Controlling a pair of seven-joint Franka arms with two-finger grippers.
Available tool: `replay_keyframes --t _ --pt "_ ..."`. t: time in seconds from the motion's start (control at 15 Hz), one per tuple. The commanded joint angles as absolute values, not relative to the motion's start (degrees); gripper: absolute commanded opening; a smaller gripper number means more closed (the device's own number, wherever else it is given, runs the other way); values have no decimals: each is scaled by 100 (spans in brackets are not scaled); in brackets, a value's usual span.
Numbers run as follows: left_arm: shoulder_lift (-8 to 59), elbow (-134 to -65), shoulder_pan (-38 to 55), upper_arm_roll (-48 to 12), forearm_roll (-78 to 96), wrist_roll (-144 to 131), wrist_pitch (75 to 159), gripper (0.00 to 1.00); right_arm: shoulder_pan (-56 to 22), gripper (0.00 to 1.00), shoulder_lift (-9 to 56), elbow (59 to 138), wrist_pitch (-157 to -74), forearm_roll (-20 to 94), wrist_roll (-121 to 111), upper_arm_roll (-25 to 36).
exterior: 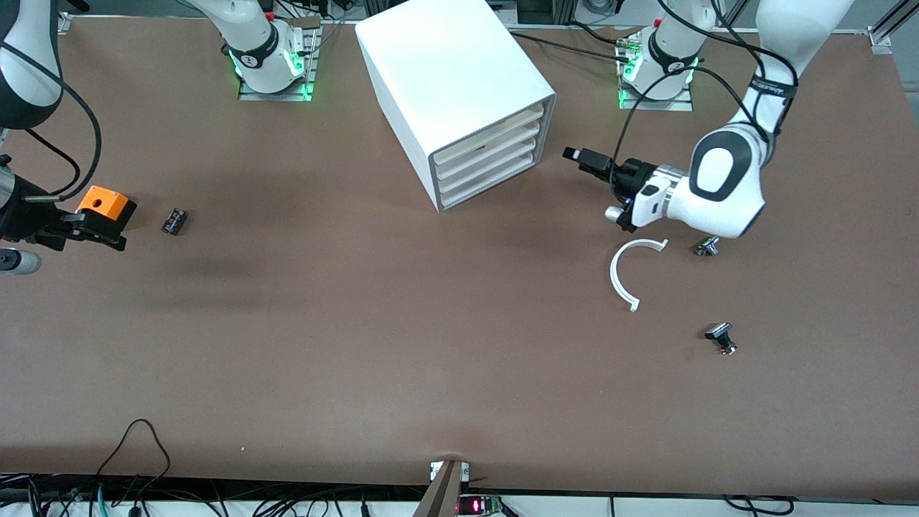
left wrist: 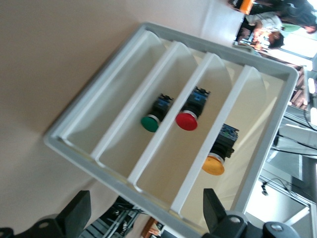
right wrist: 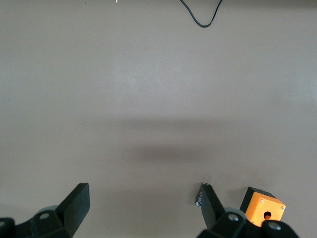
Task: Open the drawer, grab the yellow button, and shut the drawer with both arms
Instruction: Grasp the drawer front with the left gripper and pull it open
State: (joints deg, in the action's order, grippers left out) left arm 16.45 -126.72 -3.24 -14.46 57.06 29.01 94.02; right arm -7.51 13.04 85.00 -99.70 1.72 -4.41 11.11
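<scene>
The left pincer (exterior: 574, 154) hangs level, released, aimed at the cabinet's (exterior: 459, 86) drawer (exterior: 488, 129), which holds the button (left wrist: 218, 157). The right pincer (exterior: 93, 231), released, waits over the tabletop (exterior: 359, 323) beside an orange cube (exterior: 106, 205)

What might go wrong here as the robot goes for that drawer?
The drawers sit stacked close, so the open left gripper in front of them could catch the wrong one. The open right gripper waits by the orange cube, too far off to steady the cabinet if it slides.
</scene>
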Motion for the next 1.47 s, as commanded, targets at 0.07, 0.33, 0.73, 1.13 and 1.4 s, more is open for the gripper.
replay_keyframes --t 0.07,0.33,0.73,1.13,1.4 --pt "1521 -12832 -387 -1897 6038 3094 9448 99 -721 100 1239 8490 -9905 272 -510 1072" --pt "1503 -12920 -378 -2337 6213 3103 9466 90 -721 100 1239 8490 -9905 272 -510 1072" --pt "1512 -13025 -343 -2645 6240 3094 9632 65 -721 100 1248 8490 -9905 264 -510 1072" --pt "1512 -13148 -334 -2971 6240 3094 9984 7 -721 100 1257 8490 -9949 272 -501 1081" --pt "1512 -13105 -457 -2778 6179 3094 10176 0 -703 100 1274 8490 -9949 308 -510 1090"
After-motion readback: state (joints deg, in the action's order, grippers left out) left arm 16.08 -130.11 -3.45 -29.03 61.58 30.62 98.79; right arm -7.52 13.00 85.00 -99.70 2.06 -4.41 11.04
